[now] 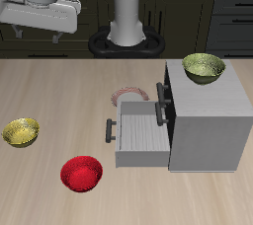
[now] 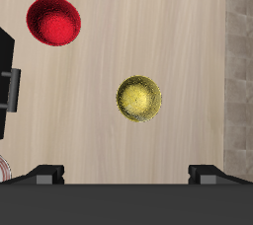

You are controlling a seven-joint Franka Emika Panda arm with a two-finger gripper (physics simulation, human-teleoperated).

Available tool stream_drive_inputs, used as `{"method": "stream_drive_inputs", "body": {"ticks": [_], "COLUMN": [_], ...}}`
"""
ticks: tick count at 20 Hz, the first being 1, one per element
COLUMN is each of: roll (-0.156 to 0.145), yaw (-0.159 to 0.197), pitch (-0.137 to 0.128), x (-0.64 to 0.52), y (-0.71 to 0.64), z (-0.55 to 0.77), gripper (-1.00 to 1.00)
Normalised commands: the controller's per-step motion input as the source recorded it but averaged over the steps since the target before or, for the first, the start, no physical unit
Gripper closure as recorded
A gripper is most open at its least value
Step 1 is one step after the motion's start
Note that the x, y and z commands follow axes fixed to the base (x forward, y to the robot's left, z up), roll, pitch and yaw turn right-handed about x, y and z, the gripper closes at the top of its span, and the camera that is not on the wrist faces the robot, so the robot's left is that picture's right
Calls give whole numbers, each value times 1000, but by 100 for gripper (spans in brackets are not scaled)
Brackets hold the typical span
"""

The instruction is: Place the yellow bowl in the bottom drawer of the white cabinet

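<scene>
Above the pale wooden table (image 1: 59,101) the two-finger tool (image 1: 40,17) hangs high, well clear of everything, and in the wrist view its fingertips (image 2: 44,174) stand wide apart with nothing between them. Below it sits the small, shiny golden-yellow bowl (image 2: 138,99) — upright, alone on bare wood, speckled inside showing. From the outside it lies near the table's side edge (image 1: 21,131), with the glossy red bowl (image 1: 81,174) nearer the front edge and well apart from it.

The step in hand looks like the approach for the pick. To do it well, I'd centre one finger over the rim, come straight down and close on the wall — a shiny, shallow bowl could slip under a glancing grip.

Room is generous: open table lies between the bowl and the boxy grey-white cabinet (image 1: 212,120). Its lowest light-grey drawer (image 1: 138,135) is already pulled out, tray open upward, black bar handle (image 1: 112,130) facing the bowls. The carry should stay high enough to clear that front, and away from the olive yellow-green bowl (image 1: 204,67) on the cabinet top.
</scene>
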Motion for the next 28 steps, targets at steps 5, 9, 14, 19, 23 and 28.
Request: {"method": "stream_drive_inputs", "body": {"ticks": [5, 9, 14, 19, 23, 28], "roll": [16, 21, 3, -4, -2, 17], "yaw": [16, 7, 12, 45, 32, 5], "pitch": [6, 21, 13, 20, 25, 48], "x": [351, 267, 239, 378, 210, 161], "y": [39, 70, 23, -11, -1, 55], "z": [-37, -41, -42, -81, -247, -386], "gripper": [-100, -100, -100, -100, -100, -100]}}
